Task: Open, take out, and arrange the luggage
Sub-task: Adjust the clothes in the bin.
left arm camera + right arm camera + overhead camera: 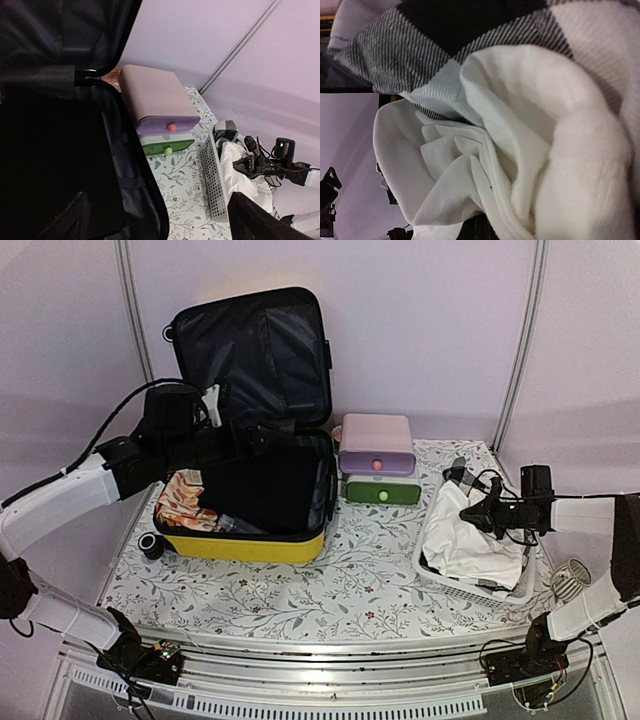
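**Standing Wide Open: Yellow Case With a Released Pincer Over Its Lining**

Looking down from the top camera, the luggage (245,543) sits on the back-left part of the flower-patterned table (370,585). It shows a glossy yellow hard shell with black zipper trim along the rim. One black wheel (152,545) pokes out at its near-left corner. The lid (255,355) is up, leaning back towards the wall, and its inside is all black fabric. The lower half is lined in black too. A flower-printed cloth (185,505) is bunched in its left end.

And there's the left pincer (255,438), reaching in from the left and hovering over the open lower half, near the hinge line. From the left wrist camera, its two dark fingers (75,215) stand far apart at the bottom corners. Between them are only the case's black rim and the table beyond, so it's released and gripping nothing.

Just right of the case stands a pink-and-green drawer box (377,455).

Over on the right, well apart from the luggage, the right pincer (472,512) is clenched. It's down on a white cloth (465,540) heaped in the white mesh basket (450,587). The right wrist camera is filled with those white folds and a black-and-white checked fabric (420,50). Whether a fold is actually pinched, I cannot tell.
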Controlling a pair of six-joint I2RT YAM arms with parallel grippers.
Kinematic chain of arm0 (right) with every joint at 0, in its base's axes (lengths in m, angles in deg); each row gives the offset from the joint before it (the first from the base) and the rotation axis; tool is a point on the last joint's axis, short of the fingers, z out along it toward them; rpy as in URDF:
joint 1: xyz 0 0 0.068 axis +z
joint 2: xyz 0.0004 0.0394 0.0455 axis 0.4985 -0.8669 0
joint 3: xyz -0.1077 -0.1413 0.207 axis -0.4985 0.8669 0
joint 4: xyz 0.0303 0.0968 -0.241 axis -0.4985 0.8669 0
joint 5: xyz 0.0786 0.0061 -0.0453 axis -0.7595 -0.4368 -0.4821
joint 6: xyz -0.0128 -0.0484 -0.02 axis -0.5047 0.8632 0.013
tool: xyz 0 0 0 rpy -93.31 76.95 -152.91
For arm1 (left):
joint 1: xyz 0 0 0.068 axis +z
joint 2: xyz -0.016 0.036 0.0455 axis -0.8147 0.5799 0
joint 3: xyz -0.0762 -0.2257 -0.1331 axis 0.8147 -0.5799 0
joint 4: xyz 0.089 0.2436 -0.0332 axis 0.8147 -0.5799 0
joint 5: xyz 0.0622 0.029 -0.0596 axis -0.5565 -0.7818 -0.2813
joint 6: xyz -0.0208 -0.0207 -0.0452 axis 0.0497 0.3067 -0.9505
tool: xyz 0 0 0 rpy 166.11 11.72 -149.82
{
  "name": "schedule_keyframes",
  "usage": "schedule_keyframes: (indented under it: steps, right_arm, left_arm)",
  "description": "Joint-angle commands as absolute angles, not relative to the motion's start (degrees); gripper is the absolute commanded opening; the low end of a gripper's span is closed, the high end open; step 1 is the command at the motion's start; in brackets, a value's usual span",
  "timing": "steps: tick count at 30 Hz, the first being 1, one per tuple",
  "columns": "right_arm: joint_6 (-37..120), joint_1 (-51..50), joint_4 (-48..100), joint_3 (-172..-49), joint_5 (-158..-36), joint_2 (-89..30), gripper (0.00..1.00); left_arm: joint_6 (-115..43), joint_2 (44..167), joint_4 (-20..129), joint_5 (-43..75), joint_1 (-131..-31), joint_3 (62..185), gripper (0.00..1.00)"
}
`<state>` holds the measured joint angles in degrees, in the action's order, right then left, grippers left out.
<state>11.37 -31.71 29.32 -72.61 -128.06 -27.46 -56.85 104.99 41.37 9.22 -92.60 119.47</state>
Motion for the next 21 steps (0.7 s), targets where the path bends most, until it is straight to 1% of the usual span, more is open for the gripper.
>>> schedule_keyframes:
  steps: [1, 5, 8, 11, 13, 17, 20, 21]
  right_arm:
    - [10.4, -34.4, 23.1, -68.6, -128.1, -30.2, 0.01]
    - [12.7, -34.3, 28.0, -72.2, -123.5, -23.8, 0.02]
    - [18.0, -33.2, 37.0, -78.6, -118.7, -19.6, 0.02]
    - [22.9, -28.8, 43.5, -86.0, -112.7, -17.6, 0.05]
    - [24.4, -25.2, 45.6, -89.6, -111.9, -17.8, 0.08]
    - [25.0, -17.6, 45.4, -94.3, -113.2, -19.8, 0.15]
    - [24.1, -13.3, 40.4, -95.0, -116.5, -21.2, 0.18]
    - [23.5, -12.2, 38.7, -95.0, -117.7, -21.9, 0.22]
  left_arm:
    - [-55.5, 100.6, 39.6, 6.1, -88.5, 115.5, 0.98]
    - [-54.5, 98.1, 37.1, 6.8, -83.5, 113.7, 0.98]
    - [-54.6, 98.4, 29.3, 5.8, -78.9, 114.8, 0.98]
    - [-54.1, 99.1, 24.1, 8.6, -73.7, 114.4, 0.97]
    - [-53.3, 99.1, 23.6, 12.4, -70.7, 112.5, 0.93]
    - [-53.1, 100.4, 23.8, 18.5, -65.6, 108.9, 0.87]
    - [-52.5, 102.1, 24.8, 18.6, -64.0, 107.1, 0.86]
    - [-52.1, 102.7, 25.4, 18.9, -63.6, 106.8, 0.87]
